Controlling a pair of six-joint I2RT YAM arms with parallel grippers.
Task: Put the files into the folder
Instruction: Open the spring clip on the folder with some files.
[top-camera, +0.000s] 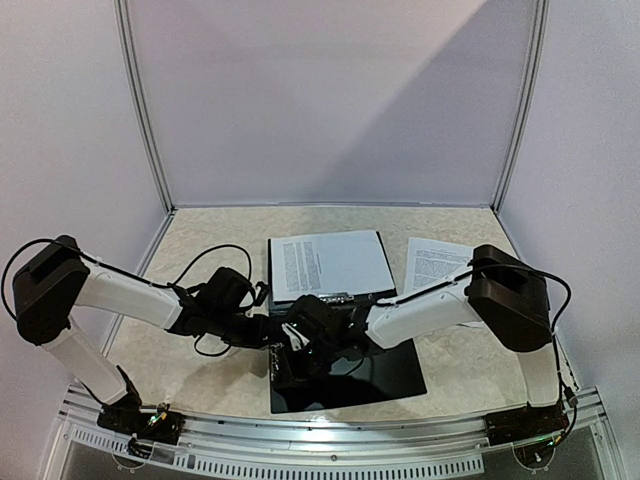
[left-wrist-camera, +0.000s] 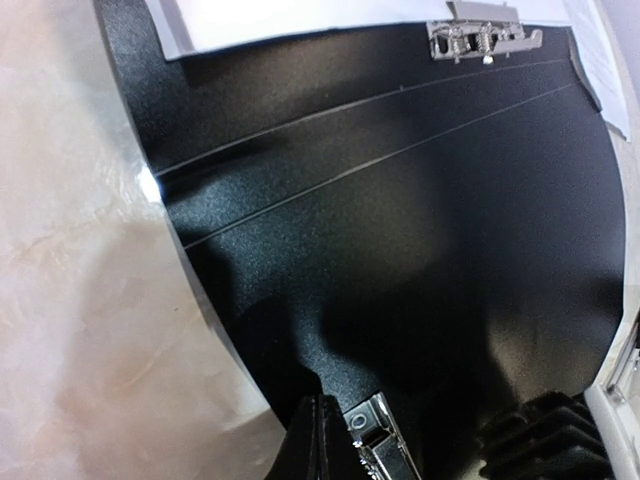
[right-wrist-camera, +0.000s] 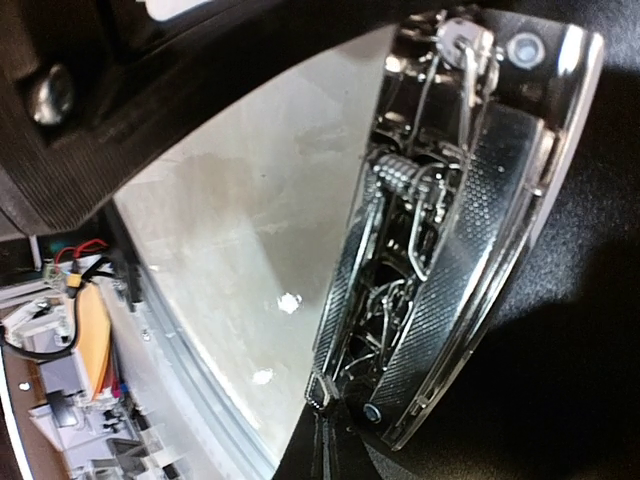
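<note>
Pale lilac walls all round, a diagonal shadow crossing the back one. Metal posts stand in the corners. Beige marbled desk below, bright glare on its front rail.

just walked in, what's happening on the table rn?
Both arms are bent in over the open black folder. Printed files lie on its far half, and a loose sheet sits on the table to its right. The right gripper is shut at the end of a metal clip. The left gripper is shut over the folder's near half.
</note>
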